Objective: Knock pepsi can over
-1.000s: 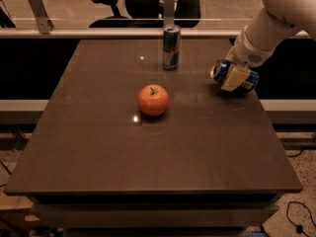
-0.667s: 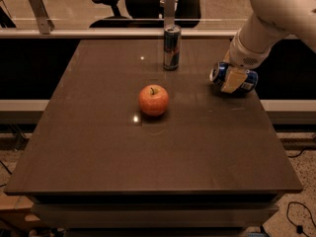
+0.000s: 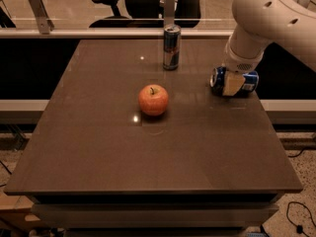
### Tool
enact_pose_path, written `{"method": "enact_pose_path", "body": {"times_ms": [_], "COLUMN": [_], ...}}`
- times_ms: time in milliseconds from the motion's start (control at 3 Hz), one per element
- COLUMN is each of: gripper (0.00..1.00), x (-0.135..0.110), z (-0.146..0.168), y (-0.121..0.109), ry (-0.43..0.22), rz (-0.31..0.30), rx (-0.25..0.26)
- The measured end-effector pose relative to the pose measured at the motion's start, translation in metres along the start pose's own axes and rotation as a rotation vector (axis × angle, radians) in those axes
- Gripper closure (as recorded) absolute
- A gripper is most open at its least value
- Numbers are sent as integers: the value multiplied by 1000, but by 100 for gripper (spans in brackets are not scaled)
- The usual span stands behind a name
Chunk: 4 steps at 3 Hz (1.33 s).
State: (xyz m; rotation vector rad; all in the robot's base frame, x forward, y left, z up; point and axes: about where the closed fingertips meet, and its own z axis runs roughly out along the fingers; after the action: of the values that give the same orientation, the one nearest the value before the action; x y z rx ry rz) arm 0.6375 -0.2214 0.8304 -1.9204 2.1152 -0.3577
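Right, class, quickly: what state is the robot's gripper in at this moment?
Gripper: down at the pepsi can, which lies on its side near the right edge of the table; open or closed cannot be told.

Three things are being carried by the surface (image 3: 98, 157): an apple (image 3: 153, 99) near the middle, a slim can (image 3: 171, 47) upright by the far edge, and the pepsi can (image 3: 249, 80) on its side by the right edge, with the claw (image 3: 232, 84) being held at it.
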Motion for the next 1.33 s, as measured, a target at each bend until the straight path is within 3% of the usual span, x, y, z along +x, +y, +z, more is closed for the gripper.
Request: {"method": "enact_pose_path", "body": {"times_ms": [333, 1333], "gripper": [82, 12], "x": [3, 3], "z": [2, 2], "y": [1, 1], "ry": [12, 12], "rz": [-5, -6], "rx": [0, -3]}}
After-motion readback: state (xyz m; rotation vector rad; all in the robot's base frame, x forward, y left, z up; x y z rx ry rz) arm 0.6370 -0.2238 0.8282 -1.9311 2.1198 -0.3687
